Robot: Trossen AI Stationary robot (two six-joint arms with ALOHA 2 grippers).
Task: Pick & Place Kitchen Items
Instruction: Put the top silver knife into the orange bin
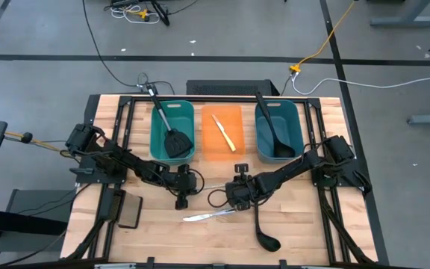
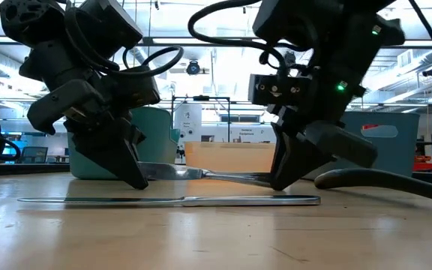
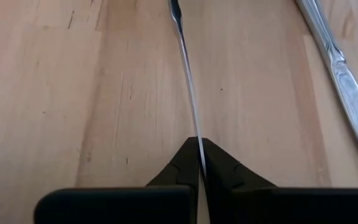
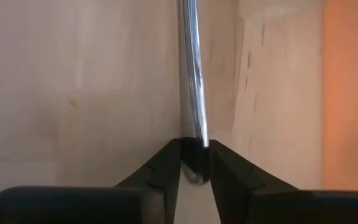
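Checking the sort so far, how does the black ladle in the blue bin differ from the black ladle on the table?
The black ladle in the blue bin leans with its handle over the bin's far rim; the black ladle on the table lies flat on the wood near the front edge, unsorted. Both are long, black, and ungripped.

Bins behind, cutlery in front on the wooden bench point(image 1: 334, 224)

A silver table knife point(image 2: 201, 174) spanned both claws; another silver knife point(image 1: 204, 216) lay just before it, a long black ladle point(image 1: 262, 228) to its right.
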